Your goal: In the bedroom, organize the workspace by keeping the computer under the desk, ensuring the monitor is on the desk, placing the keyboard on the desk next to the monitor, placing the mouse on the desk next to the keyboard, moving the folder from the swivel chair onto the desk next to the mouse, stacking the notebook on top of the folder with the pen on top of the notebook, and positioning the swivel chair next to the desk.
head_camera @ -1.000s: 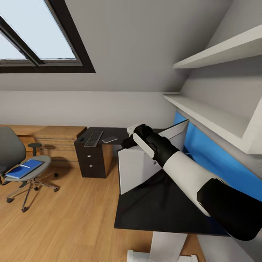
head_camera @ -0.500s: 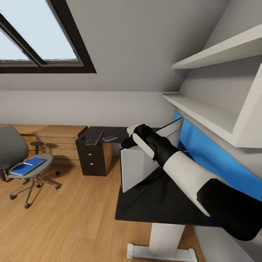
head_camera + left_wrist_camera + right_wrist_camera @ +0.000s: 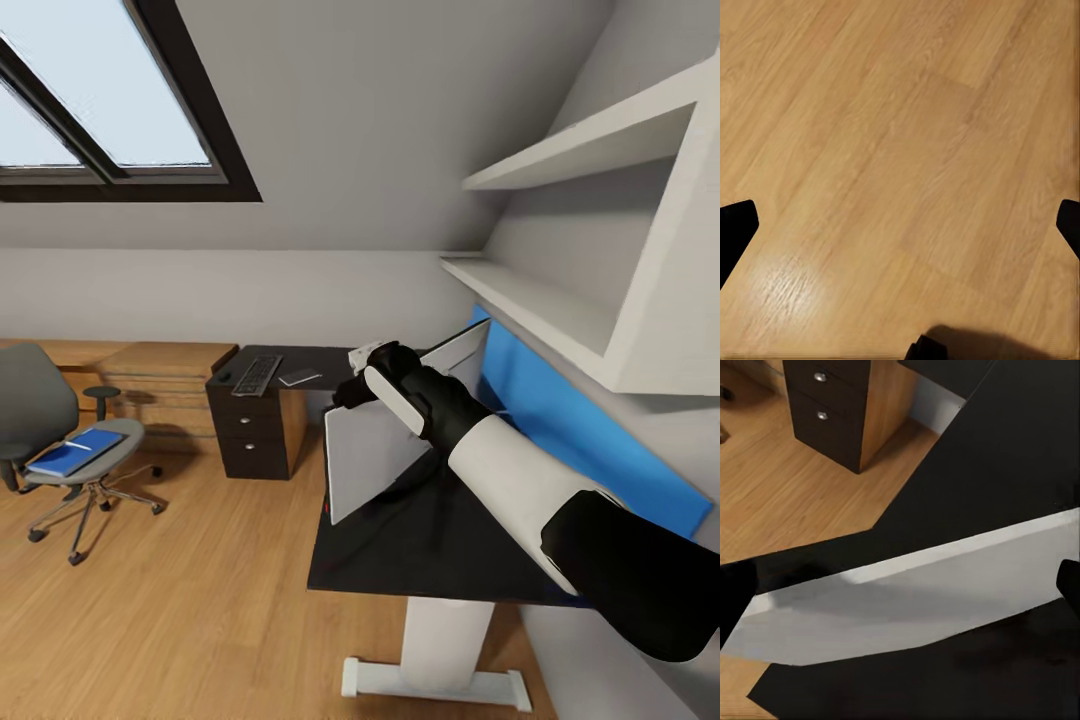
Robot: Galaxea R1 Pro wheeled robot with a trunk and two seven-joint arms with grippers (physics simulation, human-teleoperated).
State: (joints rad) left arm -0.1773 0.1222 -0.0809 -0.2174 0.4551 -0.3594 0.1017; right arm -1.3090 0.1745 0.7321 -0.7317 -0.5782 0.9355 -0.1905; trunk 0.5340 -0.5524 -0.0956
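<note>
The flat white-backed monitor (image 3: 375, 455) stands below the open right hand (image 3: 352, 385) on the black desk (image 3: 420, 560); level placement is judged next.

The head camera is looking down over the dark surface (image 3: 420, 560). The right wrist camera is viewing that surface (image 3: 1012, 450) closely; the left is facing the floor (image 3: 900, 150).

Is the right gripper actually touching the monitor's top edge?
Cannot tell. In the head view, the right gripper overlaps the monitor; no view plainly shows contact or a gap.
</note>
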